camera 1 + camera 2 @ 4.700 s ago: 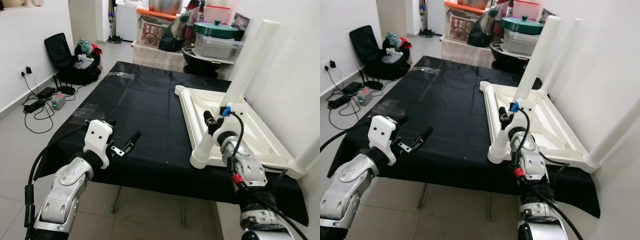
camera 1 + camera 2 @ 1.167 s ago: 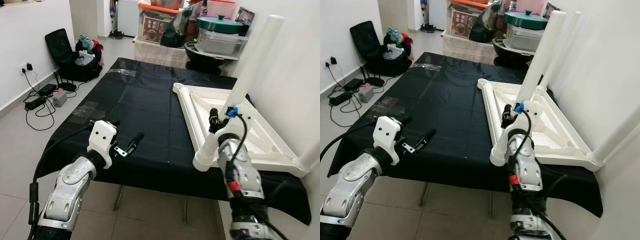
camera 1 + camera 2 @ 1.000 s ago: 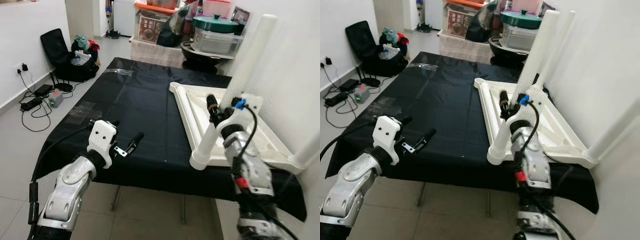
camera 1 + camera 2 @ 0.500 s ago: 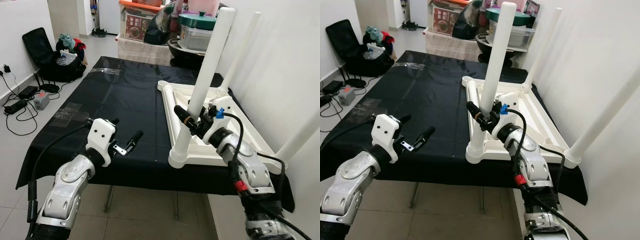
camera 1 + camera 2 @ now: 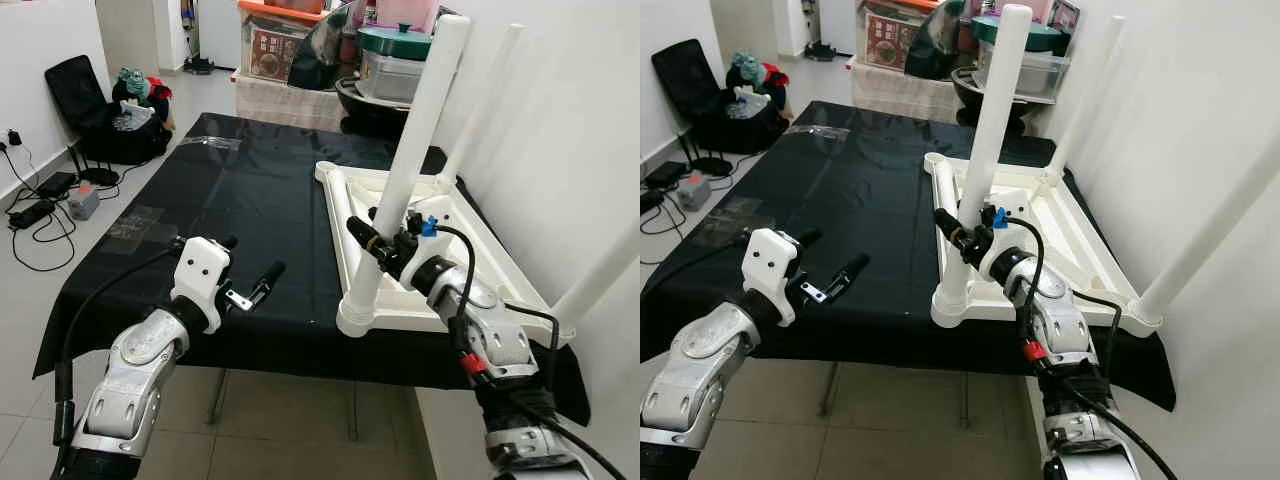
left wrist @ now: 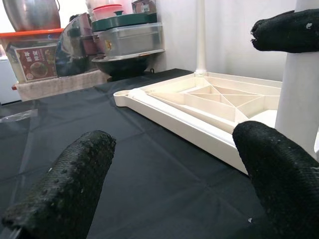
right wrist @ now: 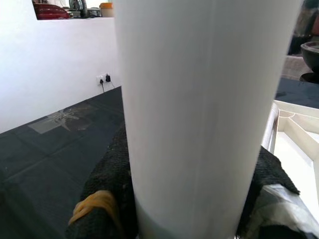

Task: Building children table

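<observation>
The upturned tabletop [image 5: 470, 250] lies on the surface's [image 5: 250, 190] right half. Its near-left leg [image 5: 405, 180] stands in the right hand [image 5: 385, 245]; the left hand [image 5: 250, 270] hovers left.

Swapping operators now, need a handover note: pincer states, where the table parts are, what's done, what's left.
Right pincer: shut on the near-left leg, low on it, leg upright in its corner socket.
Left pincer: open, holding nothing, above the black tabletop.
White table top lies upside down at the right side. Near-left, far-right leg and near-right leg stand in place.
Left: far-left corner socket has no leg; then flip the table.
</observation>
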Robot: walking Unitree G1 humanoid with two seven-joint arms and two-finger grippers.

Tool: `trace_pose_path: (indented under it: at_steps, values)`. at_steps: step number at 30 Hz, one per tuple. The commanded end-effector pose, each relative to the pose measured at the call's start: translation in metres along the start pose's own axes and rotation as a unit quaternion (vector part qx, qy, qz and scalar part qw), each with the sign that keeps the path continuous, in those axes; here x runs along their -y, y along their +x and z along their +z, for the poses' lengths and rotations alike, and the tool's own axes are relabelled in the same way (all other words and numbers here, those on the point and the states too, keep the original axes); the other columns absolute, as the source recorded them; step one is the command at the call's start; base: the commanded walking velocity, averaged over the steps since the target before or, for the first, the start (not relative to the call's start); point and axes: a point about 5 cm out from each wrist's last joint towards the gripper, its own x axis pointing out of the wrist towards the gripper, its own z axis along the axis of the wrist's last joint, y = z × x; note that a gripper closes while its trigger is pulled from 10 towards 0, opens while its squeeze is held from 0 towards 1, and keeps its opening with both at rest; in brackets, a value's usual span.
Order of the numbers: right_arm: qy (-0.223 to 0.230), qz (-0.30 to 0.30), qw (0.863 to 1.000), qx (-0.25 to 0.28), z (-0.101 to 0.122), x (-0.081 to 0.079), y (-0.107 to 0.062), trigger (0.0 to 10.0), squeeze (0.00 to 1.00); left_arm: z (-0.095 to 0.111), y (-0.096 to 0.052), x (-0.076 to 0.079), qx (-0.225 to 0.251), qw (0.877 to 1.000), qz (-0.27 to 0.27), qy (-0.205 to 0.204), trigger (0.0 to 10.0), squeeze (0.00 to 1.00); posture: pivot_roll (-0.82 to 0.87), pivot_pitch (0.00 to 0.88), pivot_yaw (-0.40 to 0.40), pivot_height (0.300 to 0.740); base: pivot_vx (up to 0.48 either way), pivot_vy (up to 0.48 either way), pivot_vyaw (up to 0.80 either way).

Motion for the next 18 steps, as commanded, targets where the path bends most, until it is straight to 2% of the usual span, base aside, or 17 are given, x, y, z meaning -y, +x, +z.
trace_pose_path:
  at_steps: [1,3,4,5,6,7,8,9,11,12,14,15,18]
  values:
    - [-0.009,-0.001,1.000,-0.019,-0.009,0.001,-0.001,0.0,0.00,-0.003,-0.002,0.002,-0.004,1.000,-0.005,-0.006,10.0,0.00,0.13,0.000,-0.161,0.740,0.000,0.000,0.00]
    - [-0.010,-0.019,0.999,-0.024,-0.011,0.004,-0.002,0.0,0.00,-0.004,-0.002,0.003,-0.004,1.000,-0.006,-0.007,10.0,0.00,0.13,0.000,-0.161,0.740,0.000,0.000,0.00]
    - [-0.003,-0.123,0.992,-0.038,-0.017,0.023,-0.004,0.0,0.00,-0.004,-0.002,0.003,-0.005,1.000,-0.007,-0.008,10.0,0.00,0.13,0.000,-0.161,0.740,0.000,0.000,0.00]
    - [-0.003,-0.123,0.992,-0.038,-0.017,0.023,-0.004,0.0,0.00,-0.004,-0.002,0.003,-0.005,1.000,-0.007,-0.008,10.0,0.00,0.13,0.000,-0.161,0.740,0.000,0.000,0.00]
    - [0.013,-0.226,0.973,-0.045,-0.022,0.040,-0.009,0.0,0.00,-0.004,-0.002,0.003,-0.005,1.000,-0.006,-0.008,10.0,0.00,0.13,0.000,-0.160,0.740,0.000,0.000,0.00]
    - [0.026,-0.320,0.946,-0.046,-0.026,0.053,-0.019,0.0,0.00,-0.004,-0.002,0.002,-0.005,1.000,-0.005,-0.008,10.0,0.00,0.13,0.000,-0.161,0.740,0.000,0.000,0.00]
    - [0.026,-0.320,0.946,-0.046,-0.026,0.053,-0.019,0.0,0.00,-0.004,-0.002,0.002,-0.005,1.000,-0.005,-0.008,10.0,0.00,0.13,0.000,-0.161,0.740,0.000,0.000,0.00]
    - [0.033,-0.389,0.919,-0.049,-0.031,0.063,-0.029,0.0,0.00,-0.004,-0.002,0.002,-0.006,1.000,-0.004,-0.007,10.0,0.00,0.13,0.000,-0.161,0.740,0.000,0.000,0.00]
    - [0.033,-0.389,0.919,-0.049,-0.031,0.063,-0.029,0.0,0.00,-0.004,-0.002,0.002,-0.006,1.000,-0.004,-0.007,10.0,0.00,0.13,0.000,-0.161,0.740,0.000,0.000,0.00]
    - [0.058,-0.477,0.875,-0.060,-0.049,0.062,-0.049,0.0,0.00,-0.004,-0.002,0.003,-0.007,1.000,-0.003,-0.008,10.0,0.00,0.13,0.000,-0.155,0.740,0.000,0.000,0.00]
    - [0.058,-0.477,0.875,-0.060,-0.049,0.062,-0.049,0.0,0.00,-0.004,-0.002,0.003,-0.007,1.000,-0.003,-0.008,10.0,0.00,0.13,0.000,-0.155,0.740,0.000,0.000,0.00]
    - [0.062,-0.488,0.868,-0.061,-0.053,0.056,-0.054,0.0,0.00,-0.005,-0.002,0.004,-0.008,1.000,-0.003,-0.009,10.0,0.00,0.13,0.000,-0.153,0.740,0.000,0.000,0.00]
    - [0.046,-0.480,0.874,-0.050,-0.049,0.039,-0.053,0.0,0.00,-0.006,-0.002,0.004,-0.010,1.000,-0.006,-0.010,10.0,0.00,0.12,0.000,-0.146,0.740,0.000,0.000,0.00]
